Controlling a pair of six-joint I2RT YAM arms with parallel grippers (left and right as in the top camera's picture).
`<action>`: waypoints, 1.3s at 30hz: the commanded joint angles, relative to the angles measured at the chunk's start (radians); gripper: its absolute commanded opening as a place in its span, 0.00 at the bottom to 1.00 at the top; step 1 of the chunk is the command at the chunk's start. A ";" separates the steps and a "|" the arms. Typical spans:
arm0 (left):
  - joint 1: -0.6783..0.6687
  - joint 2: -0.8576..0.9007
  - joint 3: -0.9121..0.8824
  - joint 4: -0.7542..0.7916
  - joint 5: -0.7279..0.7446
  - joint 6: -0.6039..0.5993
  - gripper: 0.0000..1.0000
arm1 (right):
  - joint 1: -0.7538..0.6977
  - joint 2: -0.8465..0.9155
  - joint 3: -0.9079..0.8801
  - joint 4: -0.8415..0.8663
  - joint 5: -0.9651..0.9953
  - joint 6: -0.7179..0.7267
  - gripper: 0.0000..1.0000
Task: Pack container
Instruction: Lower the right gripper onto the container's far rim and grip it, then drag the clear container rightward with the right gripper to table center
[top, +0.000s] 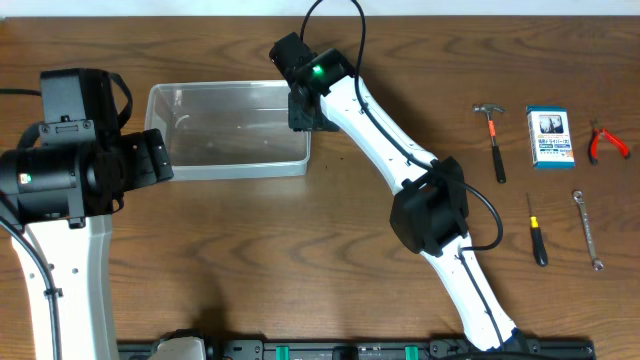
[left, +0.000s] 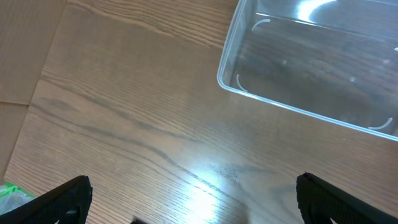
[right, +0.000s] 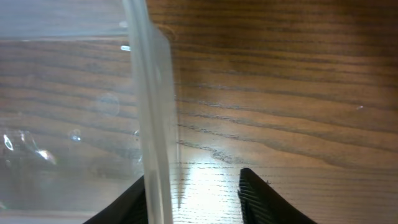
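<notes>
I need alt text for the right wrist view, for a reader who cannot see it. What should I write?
The right gripper straddles the side wall of the clear container, one finger on each side, with a gap between the wall and the outside finger. The wooden table fills the rest.
</notes>
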 joint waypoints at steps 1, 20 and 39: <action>0.005 0.001 0.006 -0.004 -0.008 -0.010 0.98 | -0.003 0.002 0.002 -0.001 0.008 -0.002 0.36; 0.005 0.001 0.006 -0.027 -0.008 -0.010 0.98 | -0.007 0.002 0.002 -0.072 0.039 -0.002 0.01; 0.005 0.001 0.006 -0.029 -0.008 -0.010 0.98 | -0.132 -0.123 0.021 -0.414 0.043 -0.197 0.01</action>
